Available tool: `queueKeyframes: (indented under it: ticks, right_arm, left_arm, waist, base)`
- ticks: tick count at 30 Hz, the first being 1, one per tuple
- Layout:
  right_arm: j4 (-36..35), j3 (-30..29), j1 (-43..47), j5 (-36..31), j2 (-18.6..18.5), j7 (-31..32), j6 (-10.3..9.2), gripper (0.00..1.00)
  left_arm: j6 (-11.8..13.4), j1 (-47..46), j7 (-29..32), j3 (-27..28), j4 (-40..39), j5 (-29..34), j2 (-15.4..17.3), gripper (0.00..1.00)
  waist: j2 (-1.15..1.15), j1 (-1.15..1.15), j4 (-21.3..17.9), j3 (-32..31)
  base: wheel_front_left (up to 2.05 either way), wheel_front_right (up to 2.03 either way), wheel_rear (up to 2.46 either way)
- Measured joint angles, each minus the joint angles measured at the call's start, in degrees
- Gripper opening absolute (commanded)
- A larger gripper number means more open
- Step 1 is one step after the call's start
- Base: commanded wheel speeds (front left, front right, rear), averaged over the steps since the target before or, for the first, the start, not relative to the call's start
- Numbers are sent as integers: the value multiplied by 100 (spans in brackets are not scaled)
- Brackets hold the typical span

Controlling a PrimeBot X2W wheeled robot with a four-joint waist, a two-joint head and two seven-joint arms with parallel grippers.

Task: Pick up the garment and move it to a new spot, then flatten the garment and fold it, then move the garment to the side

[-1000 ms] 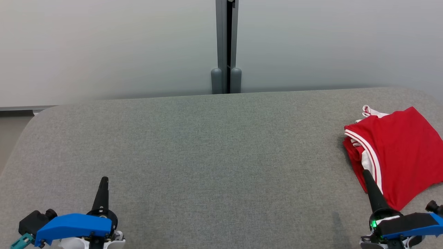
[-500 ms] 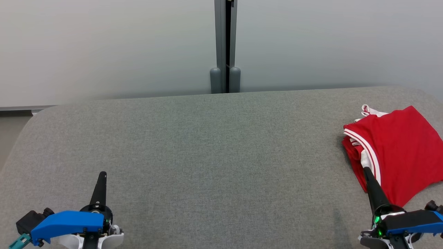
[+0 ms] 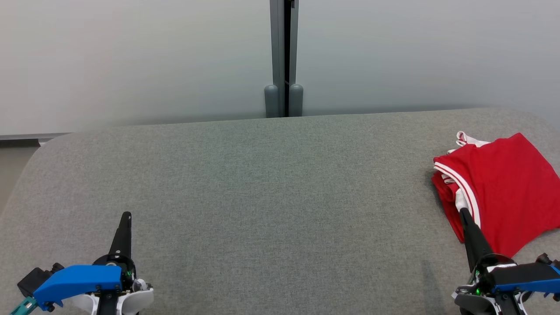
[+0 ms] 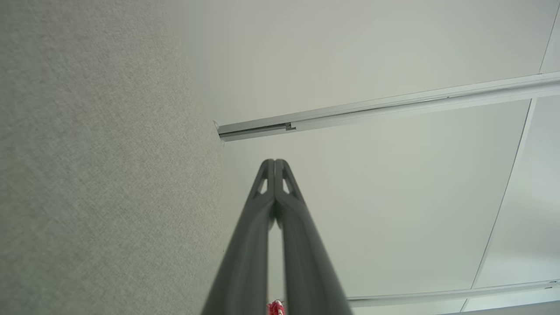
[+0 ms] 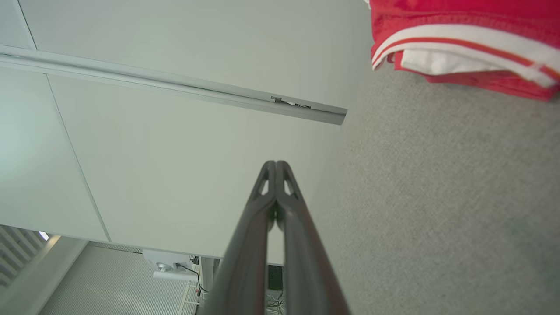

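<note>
Garment, folded, is laid at the right side of the bench. Left hand and right hand are held apart, empty; folds are best left undisturbed.

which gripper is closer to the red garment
The right gripper, by the near edge of the garment; the left gripper sits far across the grey surface.

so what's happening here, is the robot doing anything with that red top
The red and white garment lies folded on the right side of the grey padded surface, and nothing is holding it. The robot's left tool and right tool sit low at the near edge, both shut and empty. The right one is near the garment but apart from it. The folding looks done.
</note>
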Motion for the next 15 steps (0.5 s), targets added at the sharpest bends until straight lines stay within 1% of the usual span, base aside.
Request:
queueKeyframes:
  ticks: [15]
  right_arm:
    - [149,-22,-124,635,1,52,0,0]
  left_arm:
    - [-111,-63,164,221,-2,-486,-124,0]
  waist:
    - [0,-1,-19,16]
  base:
    - [0,0,0]
